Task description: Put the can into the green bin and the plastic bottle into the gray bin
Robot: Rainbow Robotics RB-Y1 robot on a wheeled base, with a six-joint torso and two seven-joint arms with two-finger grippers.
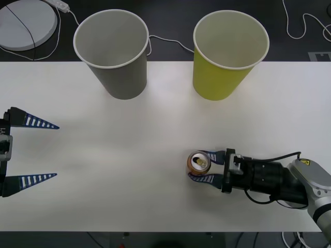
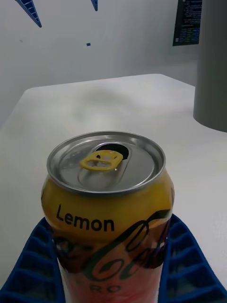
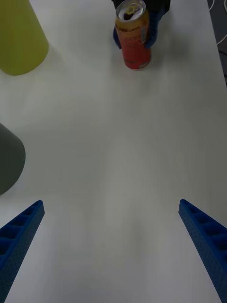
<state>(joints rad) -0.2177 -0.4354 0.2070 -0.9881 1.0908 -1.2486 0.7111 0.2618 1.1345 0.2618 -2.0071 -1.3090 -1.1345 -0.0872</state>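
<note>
Blue fingers of our right gripper hug the can near-right on the table, left gripper spread wide and idle; a slick can could slip or clip the far green bin's rim.

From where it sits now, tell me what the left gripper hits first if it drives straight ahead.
The left gripper, open at the table's left edge, points across bare table toward the can, which the right gripper holds. The can looks like the first thing met, though the line may pass just beside it.
</note>
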